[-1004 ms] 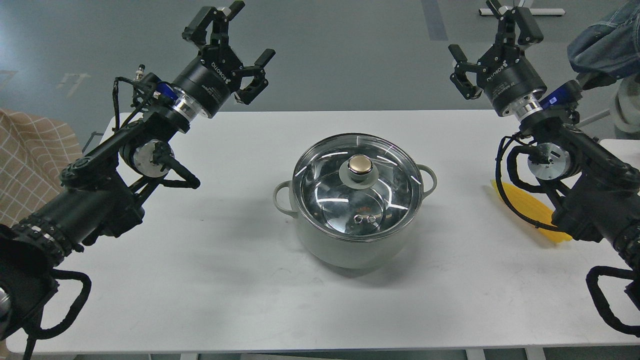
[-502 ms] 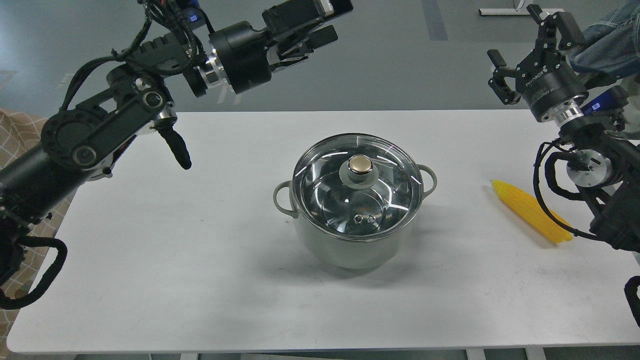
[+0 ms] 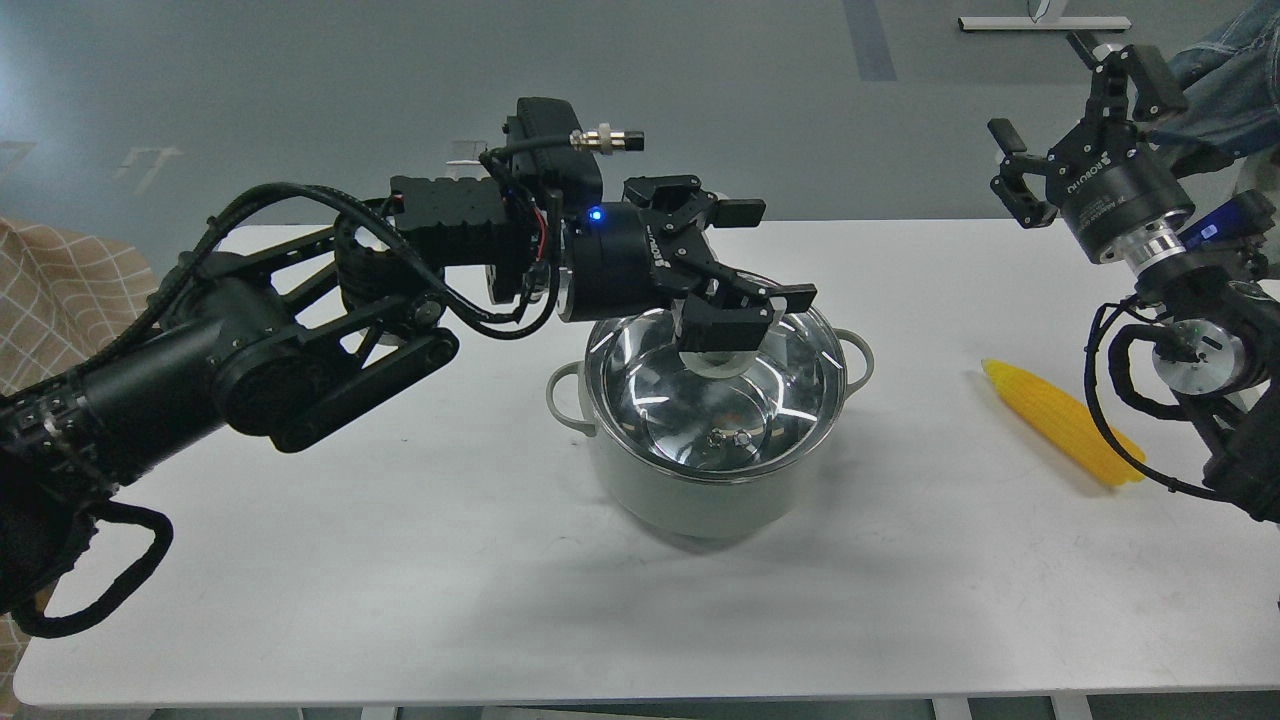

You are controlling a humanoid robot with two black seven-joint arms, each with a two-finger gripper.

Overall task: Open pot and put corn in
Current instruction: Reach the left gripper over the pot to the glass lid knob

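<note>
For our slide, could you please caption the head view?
Left gripper open above the lidded pot; corn waits beside it.

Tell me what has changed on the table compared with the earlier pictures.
The left gripper swung from the far left in over the pot; its open fingers now sit above the lid knob, not closed on it. The right gripper drew slightly right, uncovering the corn. Pot, lid and corn stayed in place.

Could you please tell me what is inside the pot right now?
Through the glass lid, the pot shows only its shiny steel interior; no food is visible. The left tool covers the knob and part of the lid.
</note>
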